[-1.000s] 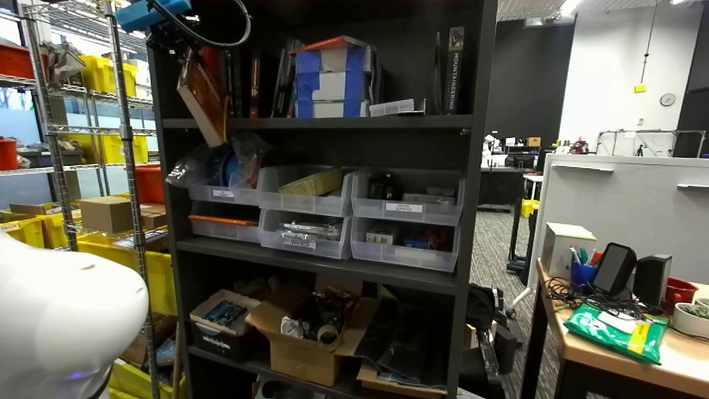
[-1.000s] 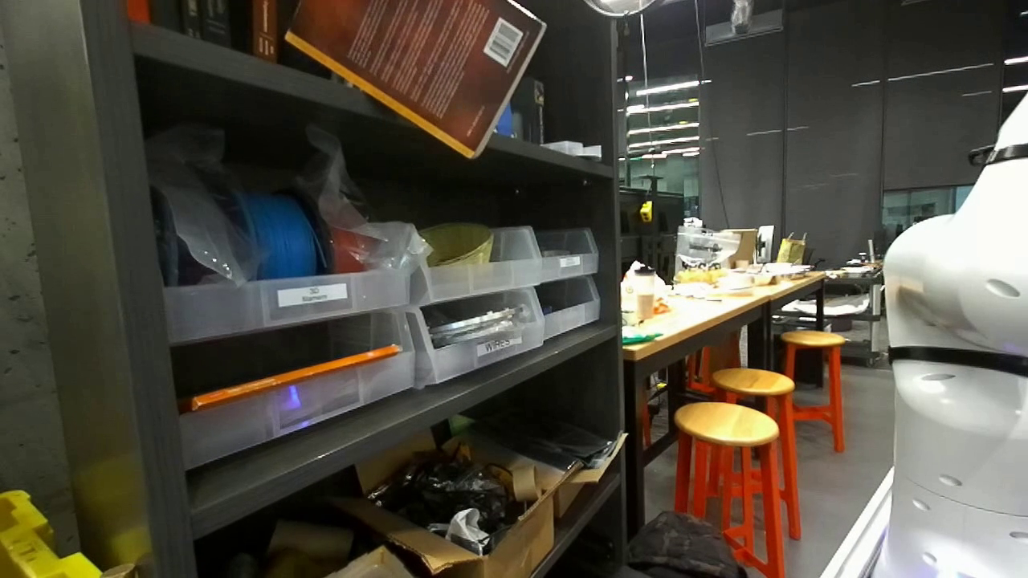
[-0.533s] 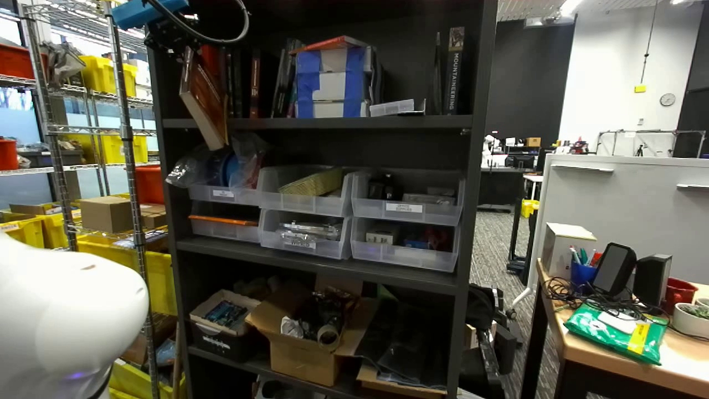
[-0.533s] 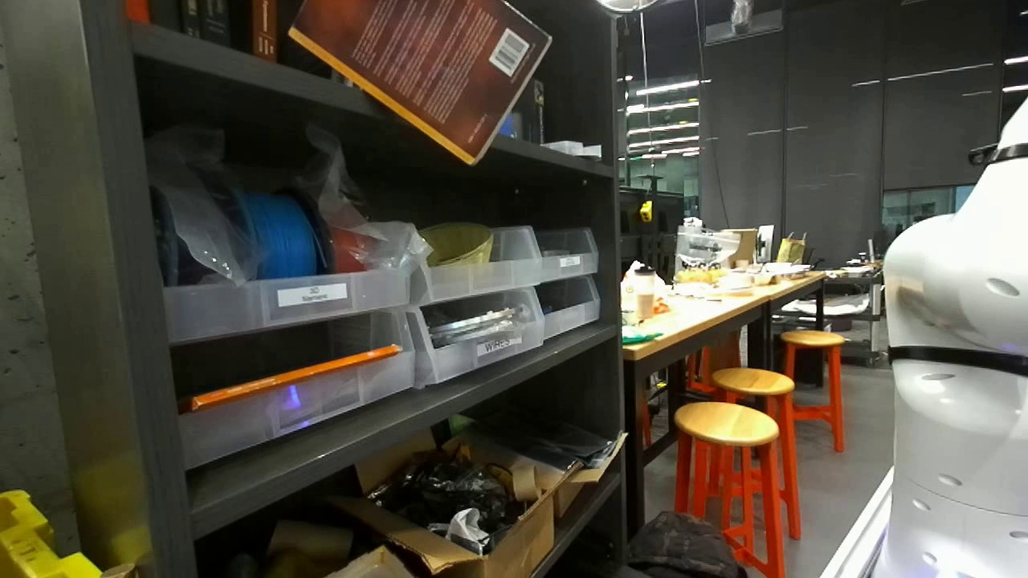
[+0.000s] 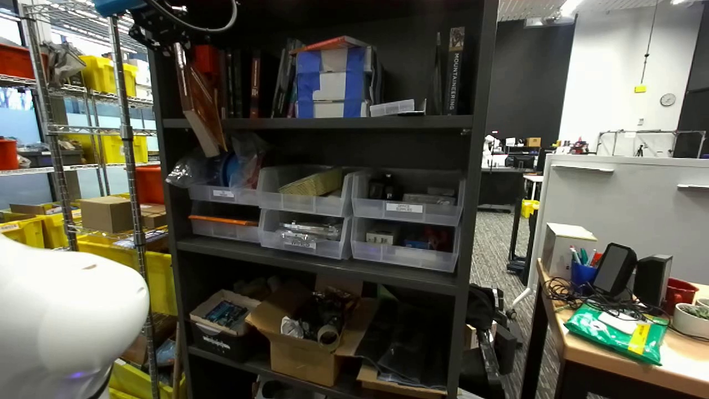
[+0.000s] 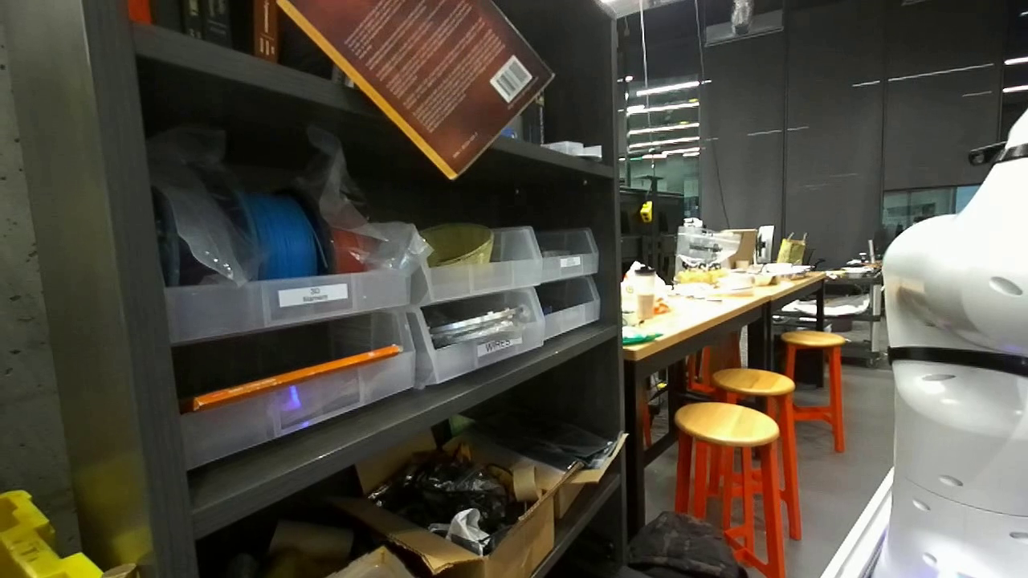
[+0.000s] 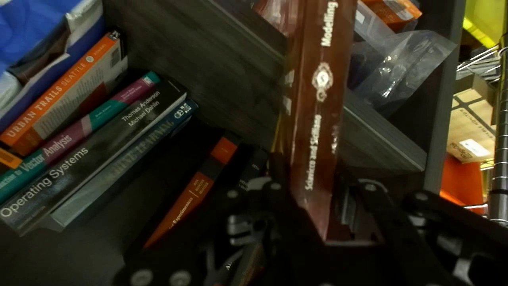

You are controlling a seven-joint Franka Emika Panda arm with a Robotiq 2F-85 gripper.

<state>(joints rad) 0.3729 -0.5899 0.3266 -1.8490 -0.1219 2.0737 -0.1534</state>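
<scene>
While the black metal pincer [image 7: 313,180] grips it, a thick reddish-brown book [image 6: 430,76] slants at left before the dark-grey bookcase [image 5: 360,147].

I see orange-legged wooden stools [image 6: 727,424] beside a long worktop [image 6: 683,321] in an exterior view, and a blue filament spool [image 6: 281,238] in a translucent bin [image 6: 289,319].

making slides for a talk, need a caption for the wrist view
Gripper clasping a reddish-brown "Modelling" book, with Operating Systems and Urban Trails Seattle at picture left.
</scene>
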